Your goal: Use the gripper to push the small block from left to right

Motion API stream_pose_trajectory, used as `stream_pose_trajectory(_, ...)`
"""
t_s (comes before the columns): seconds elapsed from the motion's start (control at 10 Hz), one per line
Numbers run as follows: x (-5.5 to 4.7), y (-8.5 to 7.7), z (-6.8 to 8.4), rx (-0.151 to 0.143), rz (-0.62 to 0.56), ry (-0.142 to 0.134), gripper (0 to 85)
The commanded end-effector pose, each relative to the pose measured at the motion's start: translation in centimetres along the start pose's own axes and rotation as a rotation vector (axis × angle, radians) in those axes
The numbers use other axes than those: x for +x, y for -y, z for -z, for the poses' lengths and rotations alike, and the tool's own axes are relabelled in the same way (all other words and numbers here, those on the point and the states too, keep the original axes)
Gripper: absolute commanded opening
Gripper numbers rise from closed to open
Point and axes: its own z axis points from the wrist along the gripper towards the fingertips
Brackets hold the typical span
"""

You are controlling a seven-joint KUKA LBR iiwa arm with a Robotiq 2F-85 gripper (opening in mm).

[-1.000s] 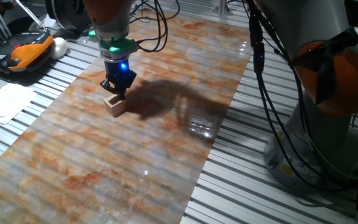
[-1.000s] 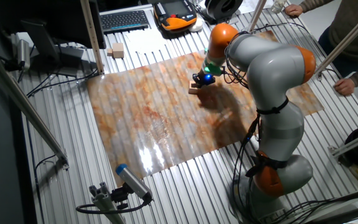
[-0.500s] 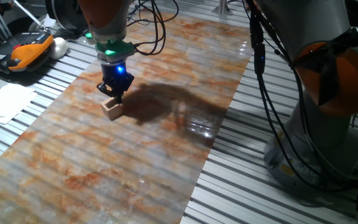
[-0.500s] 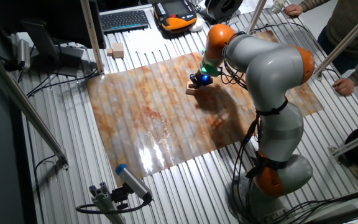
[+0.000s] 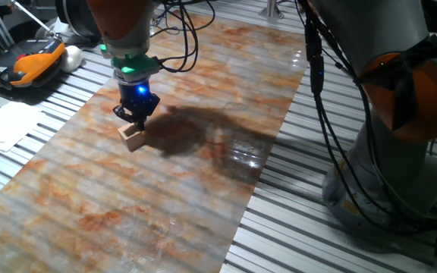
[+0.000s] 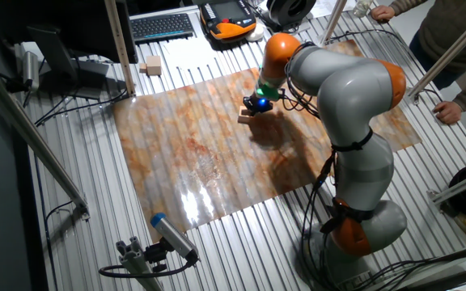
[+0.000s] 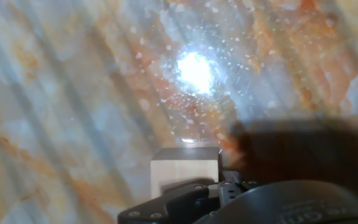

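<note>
Comparing with a second ago, you see the gripper (image 5: 134, 121) and the small block (image 5: 132, 136) both shifted along the marbled sheet (image 5: 173, 189). Your block, a plain light-tan cube, sits touching the fingertips; the jaws are pressed together.

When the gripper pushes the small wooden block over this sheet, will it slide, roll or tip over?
The small block is a flat-faced cube, so it should slide, not roll. It is squat and the gripper meets it low down, so tipping seems unlikely. The marbled sheet looks glossy, so the block may slide easily, perhaps turning a little if pushed off-centre.
</note>
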Motion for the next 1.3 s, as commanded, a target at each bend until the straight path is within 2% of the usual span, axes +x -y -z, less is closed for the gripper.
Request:
stream_pose_trajectory(0.0,0.00,-0.07,-0.02,-0.011,-0.006,-0.001,0.0)
stream_pose_trajectory(0.4,-0.17,0.02,-0.09,0.019,-0.002,0.010,0.0)
stream_pose_trajectory(0.5,-0.17,0.02,-0.09,0.035,0.001,0.017,0.0)
stream_pose_trajectory(0.6,-0.17,0.02,-0.09,0.065,0.017,0.032,0.0)
stream_pose_trajectory(0.8,-0.17,0.02,-0.09,0.051,0.043,0.010,0.0)
stream_pose_trajectory(0.9,-0.17,0.02,-0.09,0.056,0.052,0.009,0.0)
stream_pose_trajectory(1.2,-0.17,0.02,-0.09,0.094,0.092,0.010,0.0)
